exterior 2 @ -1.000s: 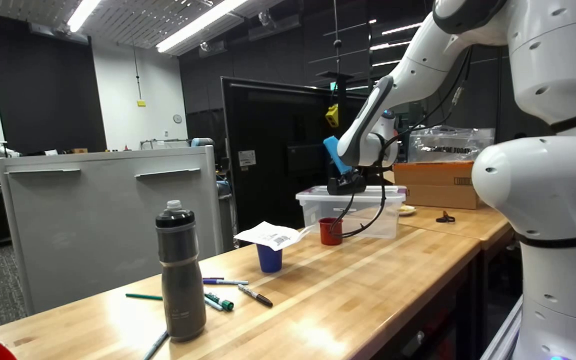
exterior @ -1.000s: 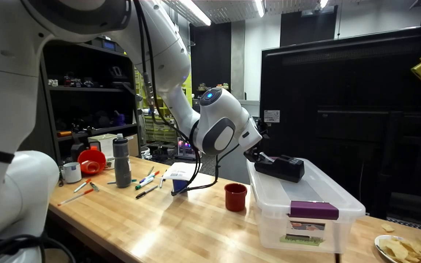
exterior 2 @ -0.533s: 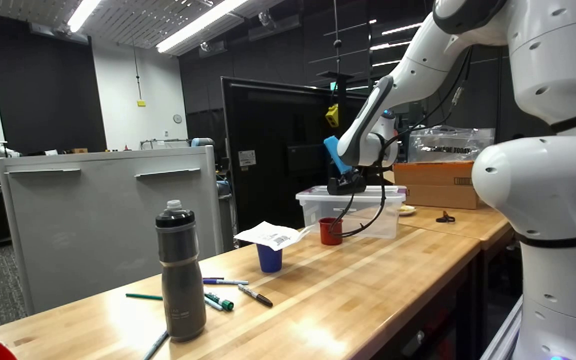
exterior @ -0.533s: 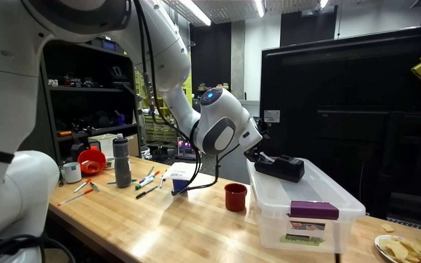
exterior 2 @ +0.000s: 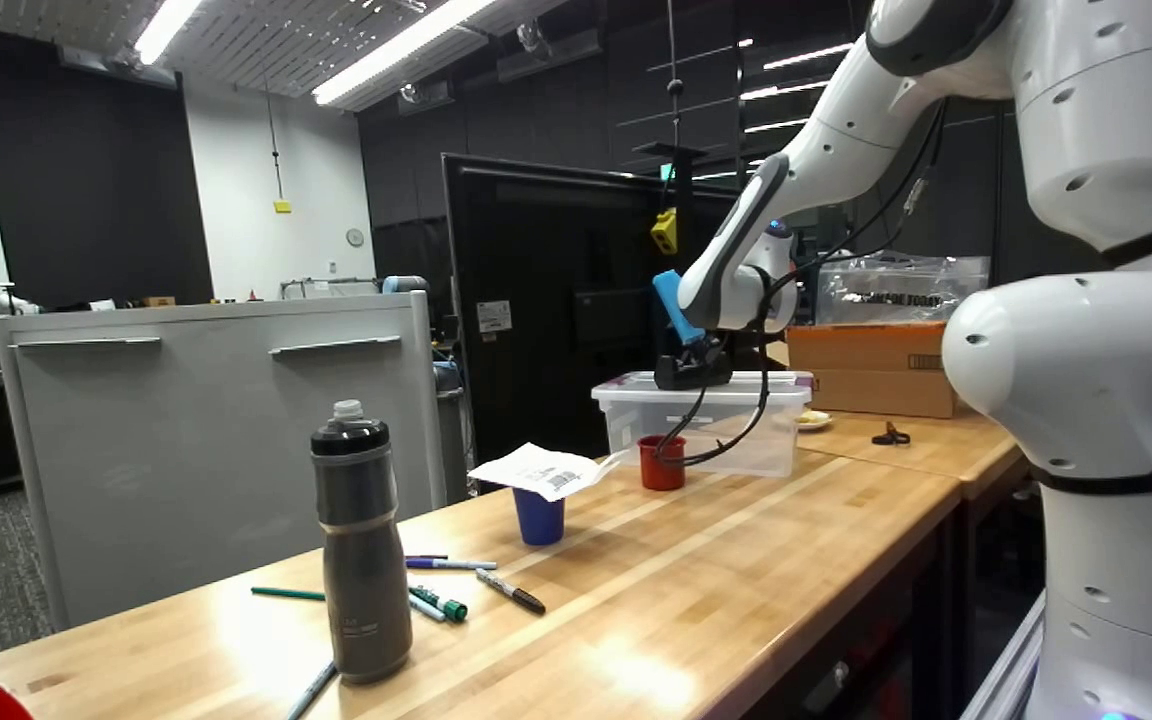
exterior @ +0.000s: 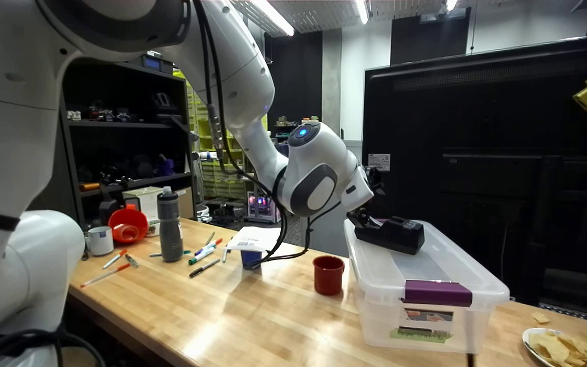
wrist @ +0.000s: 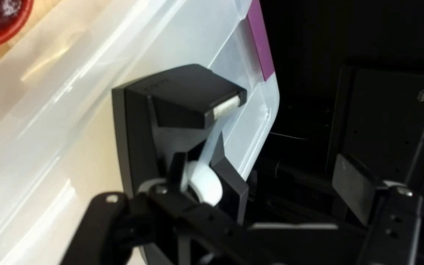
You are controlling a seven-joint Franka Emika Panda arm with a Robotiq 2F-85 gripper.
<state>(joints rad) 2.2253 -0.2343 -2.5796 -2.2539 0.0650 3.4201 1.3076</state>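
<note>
Evidently empty, the gripper point(wrist: 267, 178) gapes wide by a tape dispenser point(wrist: 182, 94); red mug point(exterior: 328, 276) beside bin point(exterior: 381, 317).

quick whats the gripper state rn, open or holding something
Black two-fingered gripper: open, holding nothing, close by the black desktop tape dispenser; whether they touch cannot be told.

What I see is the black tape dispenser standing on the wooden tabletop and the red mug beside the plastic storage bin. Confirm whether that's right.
Not the wooden tabletop: the wrist view shows the black tape dispenser resting on the lid of the plastic storage bin. The red mug does stand beside the bin.
</note>
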